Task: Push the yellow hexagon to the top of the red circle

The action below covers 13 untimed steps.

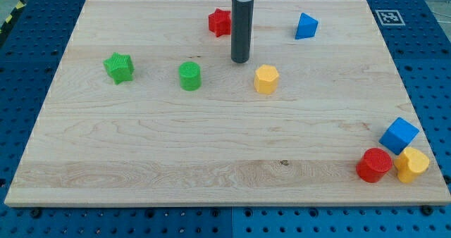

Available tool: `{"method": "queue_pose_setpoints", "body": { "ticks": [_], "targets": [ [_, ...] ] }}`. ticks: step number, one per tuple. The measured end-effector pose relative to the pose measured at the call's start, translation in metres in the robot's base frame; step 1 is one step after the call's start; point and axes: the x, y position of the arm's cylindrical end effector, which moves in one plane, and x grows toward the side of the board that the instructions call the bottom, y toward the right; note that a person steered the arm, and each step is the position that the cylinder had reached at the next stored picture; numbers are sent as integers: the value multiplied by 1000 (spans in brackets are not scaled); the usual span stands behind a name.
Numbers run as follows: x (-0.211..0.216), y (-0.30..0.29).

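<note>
Camera view: my tip (241,60), no hand, just up-left of yellow hexagon (266,79); red circle (373,165) near bottom-right edge.

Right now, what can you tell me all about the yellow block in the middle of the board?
The yellow hexagon is a small, chunky six-sided block, bright yellow and plastic-looking, with faint ridges on its sides. It stands flat on the pale wooden board, a little above the middle. Nothing touches it. My tip stands just up and to the view's left of it, with a small gap between. The green cylinder sits farther to its left. The red circle is far off near the bottom right corner.
</note>
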Motion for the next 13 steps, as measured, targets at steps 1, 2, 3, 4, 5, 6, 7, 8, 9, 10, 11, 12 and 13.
{"method": "queue_pose_setpoints", "body": {
  "ticks": [1, 2, 3, 4, 5, 6, 7, 8, 9, 10, 11, 12, 13],
  "targets": [
    [8, 0],
    [16, 10],
    [25, 38],
    [45, 63],
    [52, 64],
    [58, 57],
    [65, 38],
    [72, 39],
    [90, 58],
    [90, 59],
    [100, 23],
    [106, 14],
    [126, 27]
  ]
}}
